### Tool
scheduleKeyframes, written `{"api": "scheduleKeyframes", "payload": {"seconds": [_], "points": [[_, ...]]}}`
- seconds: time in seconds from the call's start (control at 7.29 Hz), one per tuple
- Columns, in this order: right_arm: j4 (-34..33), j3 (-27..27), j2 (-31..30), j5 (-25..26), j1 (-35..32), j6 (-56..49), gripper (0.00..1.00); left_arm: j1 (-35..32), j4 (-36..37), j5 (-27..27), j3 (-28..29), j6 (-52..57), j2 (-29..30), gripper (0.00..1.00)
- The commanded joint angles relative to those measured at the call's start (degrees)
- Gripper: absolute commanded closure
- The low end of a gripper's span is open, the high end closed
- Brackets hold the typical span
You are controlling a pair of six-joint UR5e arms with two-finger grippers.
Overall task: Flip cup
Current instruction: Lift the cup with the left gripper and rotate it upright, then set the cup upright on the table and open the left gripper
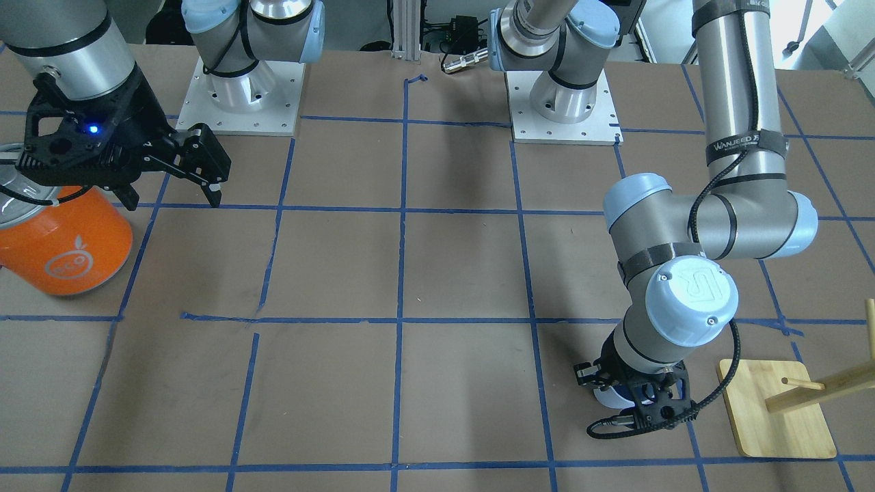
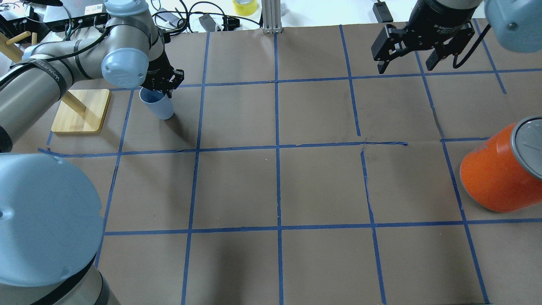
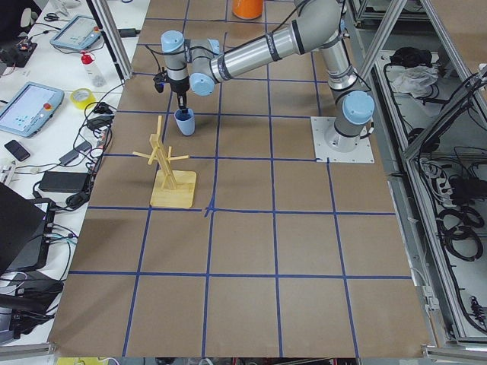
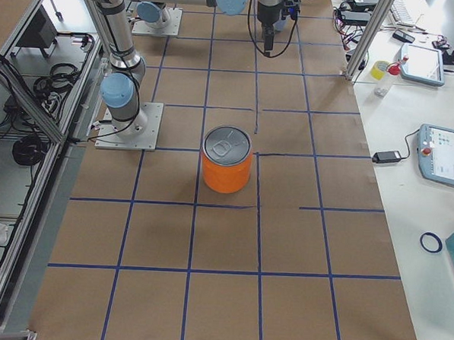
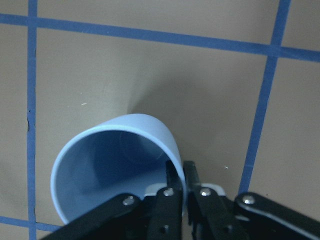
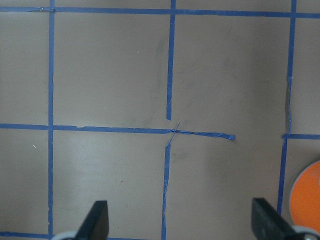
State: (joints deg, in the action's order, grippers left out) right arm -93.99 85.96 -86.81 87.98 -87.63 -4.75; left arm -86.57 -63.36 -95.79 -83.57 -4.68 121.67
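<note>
The pale blue cup [image 2: 157,105] stands mouth up at the far left of the table, next to the wooden rack. My left gripper [image 2: 163,87] comes down from above and is shut on the cup's rim. In the left wrist view one finger is inside and one outside the wall of the cup [image 5: 125,150]. I cannot tell whether the base touches the table. The cup also shows in the exterior left view [image 3: 185,122]. My right gripper [image 2: 406,63] is open and empty, held high over the far right of the table.
A big orange can [image 2: 495,178] with a silver top stands at the right edge, but at the left edge in the front-facing view [image 1: 68,249]. A wooden peg rack on a square base [image 2: 80,111] stands just left of the cup. Blue tape lines grid the brown table.
</note>
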Motion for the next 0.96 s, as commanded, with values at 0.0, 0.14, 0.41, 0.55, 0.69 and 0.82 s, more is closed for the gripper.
{"api": "scheduleKeyframes", "payload": {"seconds": [0.0,0.14,0.41,0.55,0.69,0.82], "points": [[-0.1,0.0,0.0,0.0,0.0,0.0,0.0,0.0,0.0,0.8,-0.5,-0.1,0.1,0.26],[-0.1,0.0,0.0,0.0,0.0,0.1,0.0,0.0,-0.2,1.6,-0.6,-0.1,-0.4,0.24],[0.0,0.0,-0.1,0.0,-0.1,0.3,0.0,-0.4,-0.8,1.2,-0.2,0.2,-3.7,0.0],[0.2,0.0,-0.1,0.0,-0.1,0.3,0.0,-0.7,-2.5,1.2,0.2,-0.2,-6.4,0.0],[0.3,0.0,-0.2,0.1,-0.1,0.4,0.0,-0.8,-8.6,1.1,0.2,-0.3,-9.8,0.0],[0.3,0.0,-0.2,0.4,-0.1,0.6,0.0,-1.1,-13.5,1.2,0.5,-0.8,-13.2,0.0]]}}
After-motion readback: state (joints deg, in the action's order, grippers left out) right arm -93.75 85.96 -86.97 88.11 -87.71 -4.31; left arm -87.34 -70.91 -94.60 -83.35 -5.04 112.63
